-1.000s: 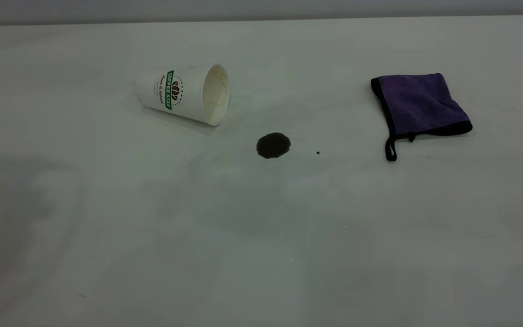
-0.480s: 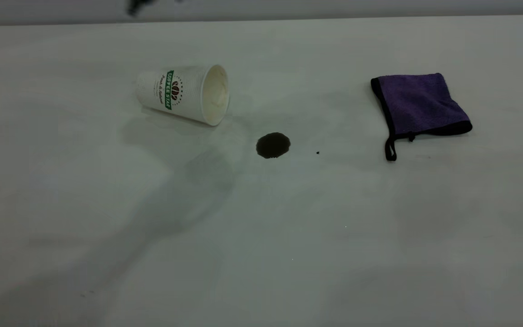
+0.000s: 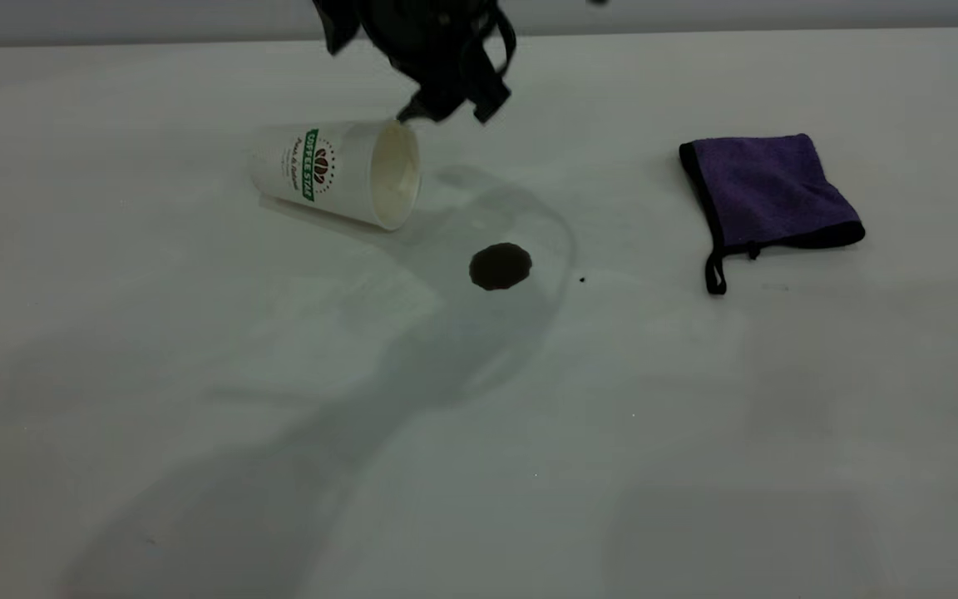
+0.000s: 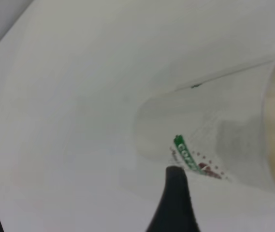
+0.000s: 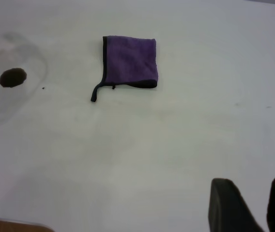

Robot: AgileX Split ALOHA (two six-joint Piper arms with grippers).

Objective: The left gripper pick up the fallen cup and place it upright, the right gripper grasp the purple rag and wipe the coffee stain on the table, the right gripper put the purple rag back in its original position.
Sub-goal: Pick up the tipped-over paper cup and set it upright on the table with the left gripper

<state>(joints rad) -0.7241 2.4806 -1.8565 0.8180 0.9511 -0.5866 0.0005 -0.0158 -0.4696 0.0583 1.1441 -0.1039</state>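
Since half a second ago, the left gripper (image 3: pixel 446 106) has dropped in at top centre, cropped by the frame edge, fingers spread just above the fallen cup's (image 3: pixel 338 170) mouth. Right gripper (image 5: pixel 251 203) hangs released at its view's lower right, only its fingertips showing, well apart from the purple rag (image 3: pixel 766 195) and the coffee stain (image 3: pixel 501 266).

The left gripper (image 3: pixel 446 104) is cut off by the top edge of the exterior view, but its fingers can be seen, spread open above the cup's mouth. In the left wrist view only 1 black fingertip (image 4: pixel 175 203) shows. The cup (image 4: pixel 214 145) there is blurry, its mouth runs off the edge, and the words on its green band cannot be read. In the right wrist view the right gripper (image 5: pixel 251 205) shows only 2 finger ends, cut by the edge.
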